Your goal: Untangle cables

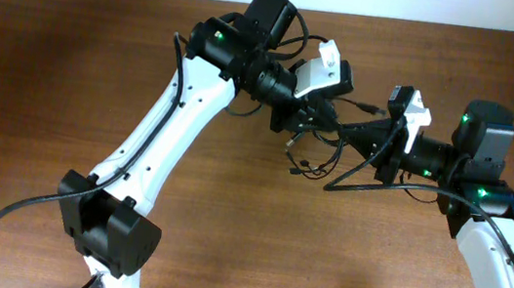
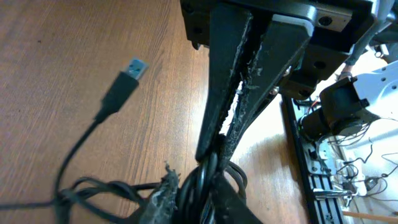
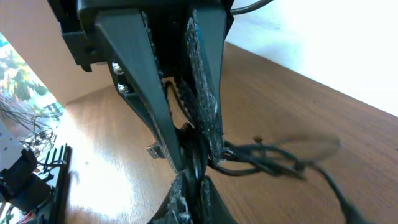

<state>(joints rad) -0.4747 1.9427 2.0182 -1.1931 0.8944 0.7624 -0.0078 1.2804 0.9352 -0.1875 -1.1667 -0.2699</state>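
Observation:
The cables [image 1: 309, 158] are thin black cords in a small tangle held up above the brown table, between both grippers at the middle of the far side. My left gripper [image 1: 310, 121] comes in from the left, and in the left wrist view its frayed fingers [image 2: 165, 188] press on a bundle of the cables [image 2: 205, 177]; it [image 2: 200, 190] is closing on them. A loose USB plug [image 2: 132, 70] hangs free to the left. My right gripper [image 1: 342, 131] meets it from the right. In the right wrist view it [image 3: 200, 190] is shut on the same cables [image 3: 261, 158], which trail off to the right.
The table's [image 1: 70, 62] far edge and a white wall run just behind the grippers. A metal rack with wiring [image 2: 323, 174] stands off the table's edge. A thick black cable [image 1: 2, 216] loops beside the left arm's base.

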